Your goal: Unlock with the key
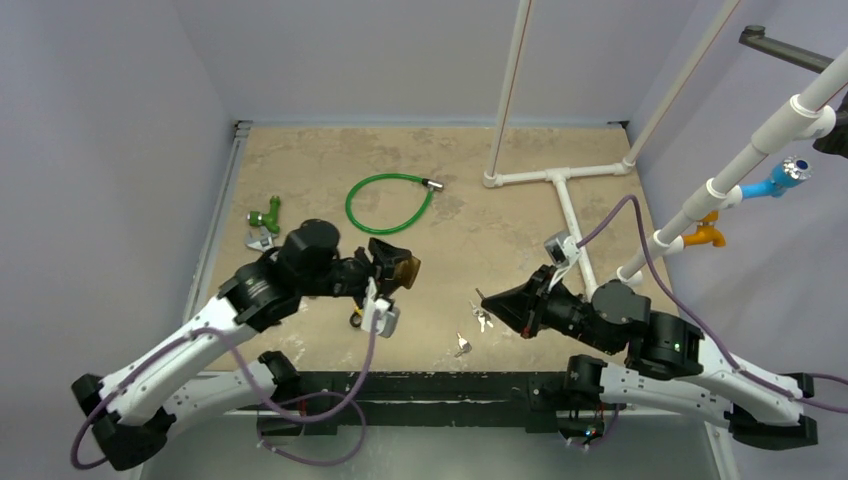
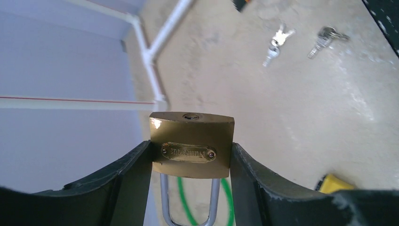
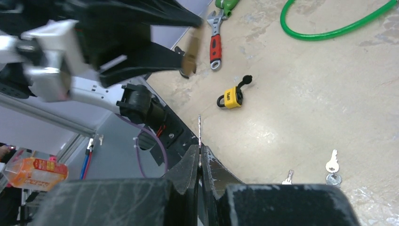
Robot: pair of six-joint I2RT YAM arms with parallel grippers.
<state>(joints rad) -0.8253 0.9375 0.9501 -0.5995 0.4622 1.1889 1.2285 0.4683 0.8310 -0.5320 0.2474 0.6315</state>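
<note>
Two arms reach over a beige stone-look worktop [image 1: 460,230]. The left pincer [image 1: 395,268] grips a rectangular brass padlock [image 2: 191,143] by its two side faces, with a dark finger [image 2: 129,176] pressed on each side. The padlock body is held up off the worktop. Its keyhole end points away from the wrist, and its silver shackle [image 2: 163,197] runs back between the fingers.

The right pincer [image 3: 200,155] is closed on a thin silver key [image 3: 199,132]. The blade sticks out past the fingertips and shows edge-on in the right wrist view. The key and the brass padlock face each other across the near middle of the worktop, clearly apart and not touching.

Loose silver keys [image 1: 483,320] lie flat on the worktop just beside the right pincer, with a second loose key [image 1: 462,345] nearer the front edge. A small yellow padlock [image 3: 230,98] with a black shackle lies on the worktop under the left wrist. A green looped cable [image 1: 390,205] sits further back. A red-handled adjustable wrench [image 3: 215,42] lies near the left edge with a green object [image 1: 267,215] just behind it. A white pipe frame [image 1: 560,180] stands at the back right.
</note>
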